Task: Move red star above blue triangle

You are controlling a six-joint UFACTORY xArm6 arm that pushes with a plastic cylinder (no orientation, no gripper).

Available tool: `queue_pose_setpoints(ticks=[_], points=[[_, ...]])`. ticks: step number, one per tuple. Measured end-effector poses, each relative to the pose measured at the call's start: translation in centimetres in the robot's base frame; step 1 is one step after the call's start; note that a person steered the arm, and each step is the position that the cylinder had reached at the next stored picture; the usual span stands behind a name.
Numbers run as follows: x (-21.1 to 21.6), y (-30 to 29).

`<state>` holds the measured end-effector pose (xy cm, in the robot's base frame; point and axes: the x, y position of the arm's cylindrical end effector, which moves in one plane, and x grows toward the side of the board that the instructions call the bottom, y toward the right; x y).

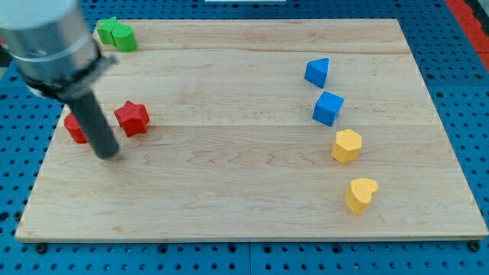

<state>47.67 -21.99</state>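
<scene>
The red star point(132, 118) lies at the view's left on the wooden board point(229, 198). The blue triangle point(318, 72) lies at the upper right, far from the star. My tip point(108, 153) rests on the board just below and left of the red star, a small gap apart. A second red block point(74, 128) sits left of the rod and is partly hidden by it; its shape is not clear.
A blue cube point(328, 108) sits just below the blue triangle. A yellow hexagon-like block point(346, 146) and a yellow heart point(361, 195) lie lower on the right. Two green blocks point(117, 33) sit at the top left edge. Blue pegboard surrounds the board.
</scene>
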Motion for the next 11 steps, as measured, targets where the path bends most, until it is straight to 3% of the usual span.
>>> queue_pose_setpoints(ticks=[1,2,3,4,5,6,7,8,9,10,11], points=[[-5.4,3.6],[-7.2,17.9],[-3.9,20.3],[-3.0,28.2],[-9.1,26.5],[-10.7,23.4],[-8.2,22.0],[-8.8,16.9],[-15.8,13.9],[-16.8,10.3],[-21.5,12.1]])
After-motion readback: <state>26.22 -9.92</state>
